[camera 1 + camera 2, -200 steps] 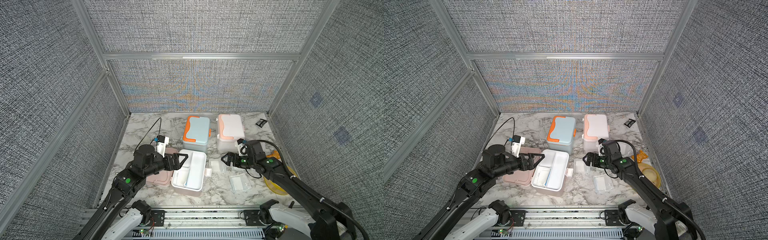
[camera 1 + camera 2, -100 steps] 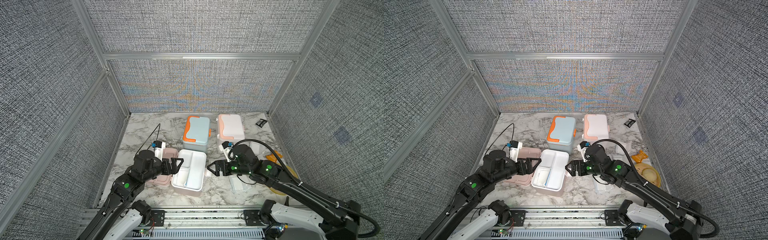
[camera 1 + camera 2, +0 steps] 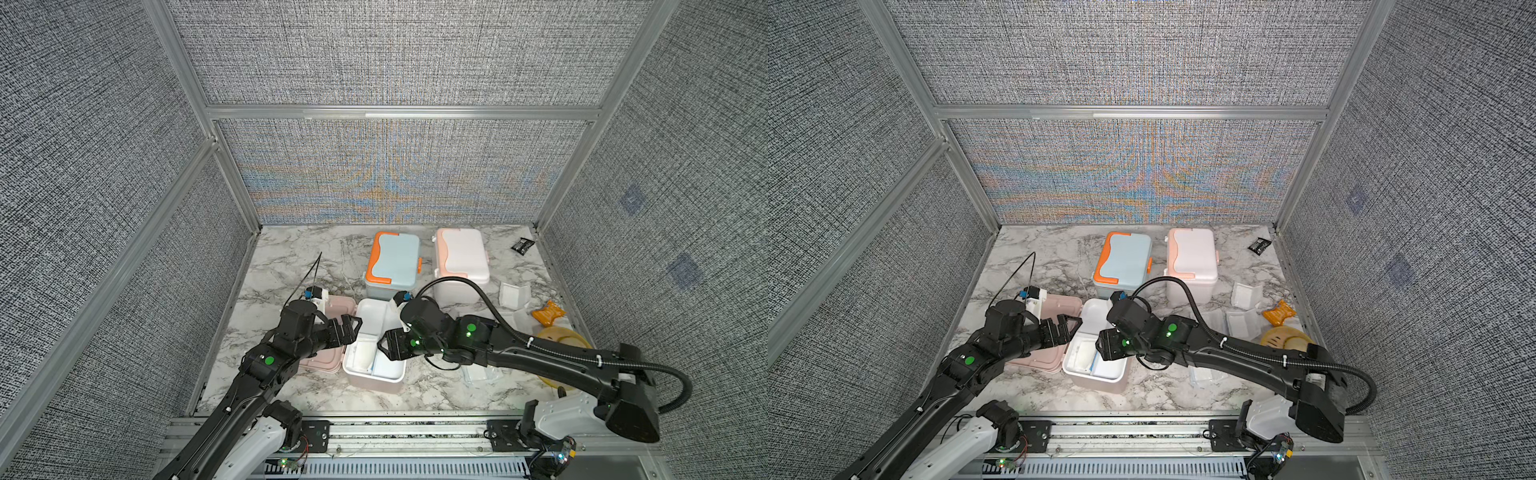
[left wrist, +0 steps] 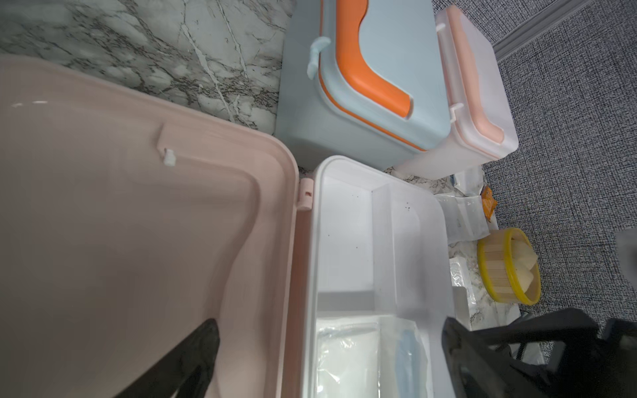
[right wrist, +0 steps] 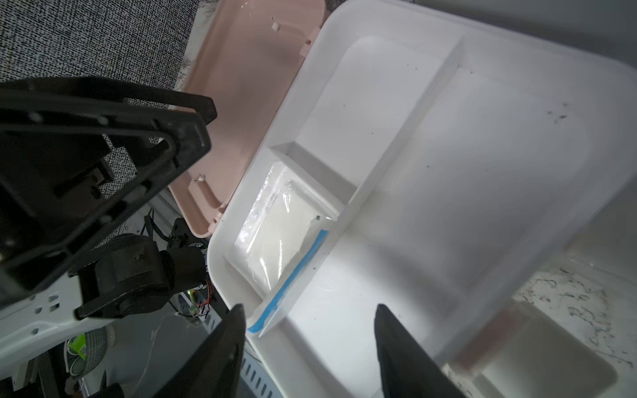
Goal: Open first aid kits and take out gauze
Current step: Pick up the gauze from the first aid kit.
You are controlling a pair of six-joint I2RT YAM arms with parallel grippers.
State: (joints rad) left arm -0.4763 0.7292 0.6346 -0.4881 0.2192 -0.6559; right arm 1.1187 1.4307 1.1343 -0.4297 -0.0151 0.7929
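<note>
The pink and white first aid kit (image 3: 388, 312) lies open, its pink lid (image 4: 120, 224) flat beside the white tray. A wrapped gauze (image 5: 282, 234) with a blue-edged wrapper rests in a small tray compartment, also in the left wrist view as gauze (image 4: 348, 358). My right gripper (image 5: 310, 327) hangs open over the tray, nothing between its fingers. My left gripper (image 4: 327, 358) is open and straddles the hinge side. The light blue kit (image 3: 395, 259) and the white and peach kit (image 3: 459, 255) stand closed behind. More gauze (image 3: 513, 296) lies on the marble at the right.
A small black packet (image 3: 523, 245) lies at the back right corner. An orange packet (image 3: 548, 312) and a round yellow container (image 3: 559, 336) sit by the right wall. A clear packet (image 3: 482, 372) lies under the right arm. Walls enclose three sides.
My right gripper has swung left from the gauze on the table to over the open kit, and its jaws have narrowed. My left gripper has drawn back slightly toward the lid.
</note>
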